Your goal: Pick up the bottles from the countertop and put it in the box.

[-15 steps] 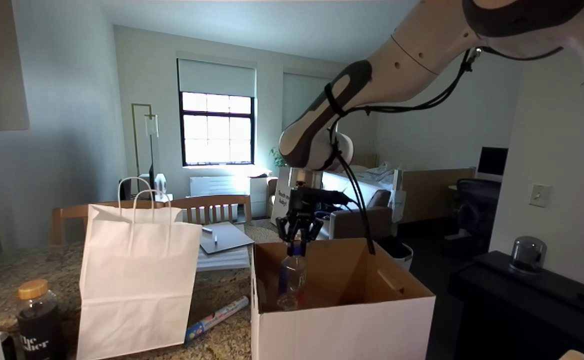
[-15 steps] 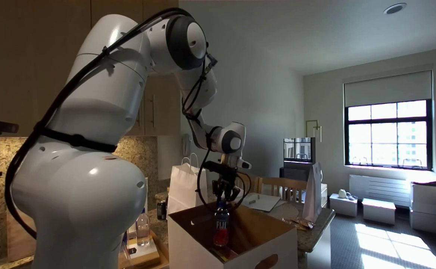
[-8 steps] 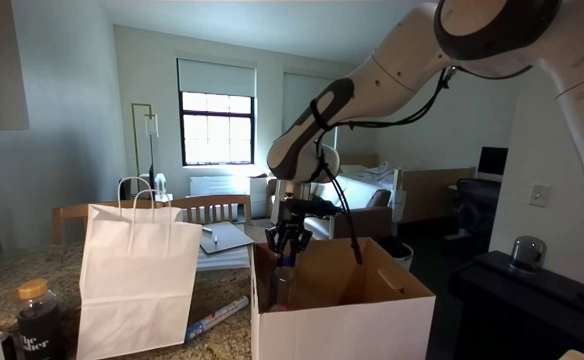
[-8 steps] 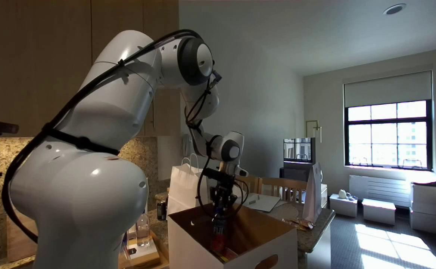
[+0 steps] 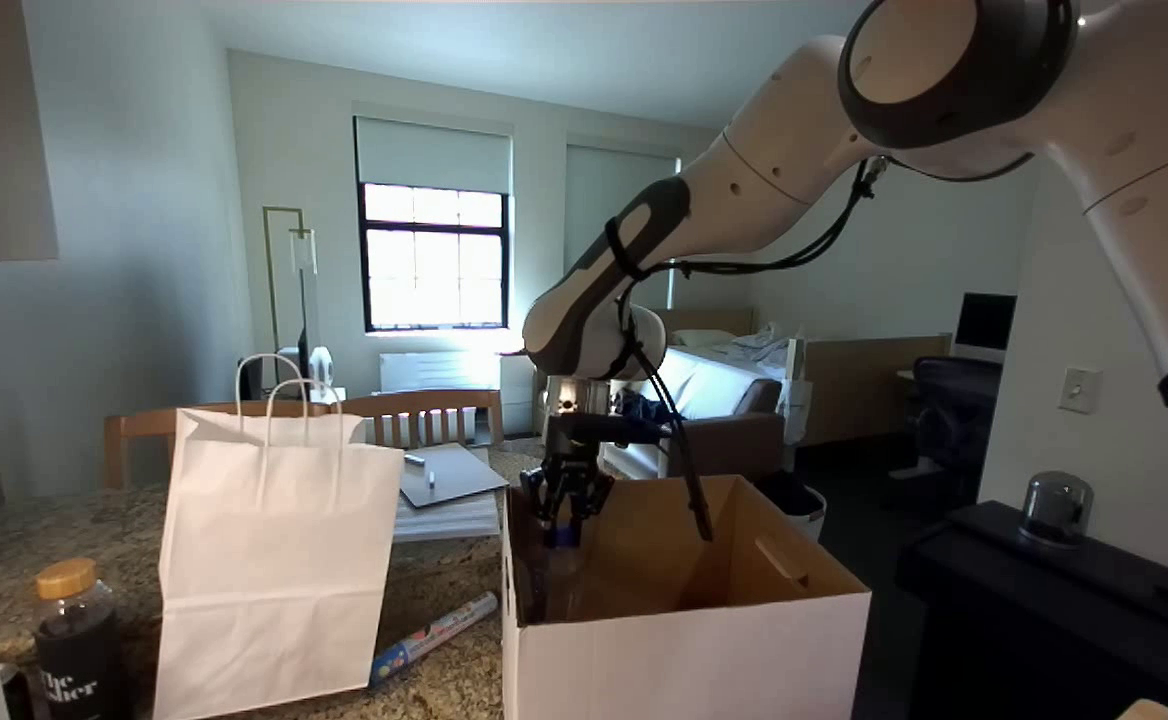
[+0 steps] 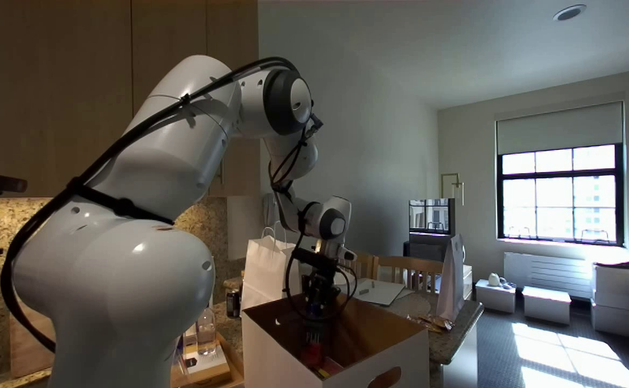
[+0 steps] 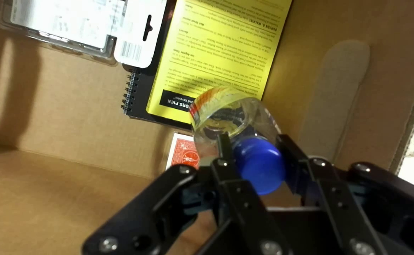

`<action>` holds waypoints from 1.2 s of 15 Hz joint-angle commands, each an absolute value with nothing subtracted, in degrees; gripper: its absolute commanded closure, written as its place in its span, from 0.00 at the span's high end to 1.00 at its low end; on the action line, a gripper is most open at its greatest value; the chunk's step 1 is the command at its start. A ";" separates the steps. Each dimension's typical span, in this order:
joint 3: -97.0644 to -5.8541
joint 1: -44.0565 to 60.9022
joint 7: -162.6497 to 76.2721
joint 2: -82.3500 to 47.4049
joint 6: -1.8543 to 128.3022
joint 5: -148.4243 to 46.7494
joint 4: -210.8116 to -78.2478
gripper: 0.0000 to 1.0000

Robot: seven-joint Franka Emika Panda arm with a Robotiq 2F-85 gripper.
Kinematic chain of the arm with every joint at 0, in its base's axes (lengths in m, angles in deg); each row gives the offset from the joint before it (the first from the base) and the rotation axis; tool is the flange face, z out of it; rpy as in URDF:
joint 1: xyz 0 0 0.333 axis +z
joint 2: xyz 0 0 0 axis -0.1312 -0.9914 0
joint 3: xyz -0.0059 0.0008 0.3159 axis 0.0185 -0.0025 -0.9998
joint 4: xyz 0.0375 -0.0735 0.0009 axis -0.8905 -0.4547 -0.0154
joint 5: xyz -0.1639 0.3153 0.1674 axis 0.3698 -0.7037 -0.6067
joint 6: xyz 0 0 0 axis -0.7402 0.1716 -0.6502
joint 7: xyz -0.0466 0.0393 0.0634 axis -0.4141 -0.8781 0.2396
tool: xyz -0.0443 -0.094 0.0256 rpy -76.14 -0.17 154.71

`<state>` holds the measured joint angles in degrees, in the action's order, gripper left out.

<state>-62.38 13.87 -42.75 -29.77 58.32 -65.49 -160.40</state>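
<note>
1. Speckled countertop [image 5: 454, 680] carries a white paper bag [image 5: 274, 560] near the cardboard box [image 5: 684, 660].
2. Gripper [image 7: 254, 141] pinches the clear bottle [image 7: 237, 117] around its blue cap [image 7: 260, 166].
3. The bottle is inside the box, near a yellow book [image 7: 221, 46].

A: That cap [image 7: 260, 165] is crazy blue lol.

B: Right? Solid deep blue on a clear bottle [image 7: 231, 117] with some red-orange at one edge. Gripper [image 7: 255, 148] is all black.

A: And the loud yellow thing?

B: Book [image 7: 221, 53]. Yellow with tiny dark print, plus a black block with white letters. The spiral notebook [image 7: 140, 95] is black.

A: What about the playing cards [image 7: 185, 152]?

B: Red, pale ornate design, white border.

A: Box [image 5: 684, 660]?

B: Tan-brown inside, whitish outside. Countertop [image 5: 456, 678] is speckled brown-grey, paper bag [image 5: 279, 560] plain white, arm [image 6: 169, 159] white with dark grey bands, tube [image 5: 434, 637] blue and white with bits of red.
</note>
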 commanded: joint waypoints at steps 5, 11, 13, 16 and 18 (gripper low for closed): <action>-62.46 13.58 -44.44 -29.16 53.18 -64.90 -157.50 0.15; -62.39 14.04 -44.59 -30.34 51.01 -64.67 -154.62 0.15; -62.14 14.33 -44.04 -30.49 51.46 -64.17 -154.58 0.15; -60.62 15.37 -41.32 -29.79 53.42 -61.37 -156.25 0.15; -59.57 15.92 -40.02 -29.56 54.18 -59.17 -156.84 0.16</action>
<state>-61.24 14.71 -42.52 -30.41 52.24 -62.17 -155.13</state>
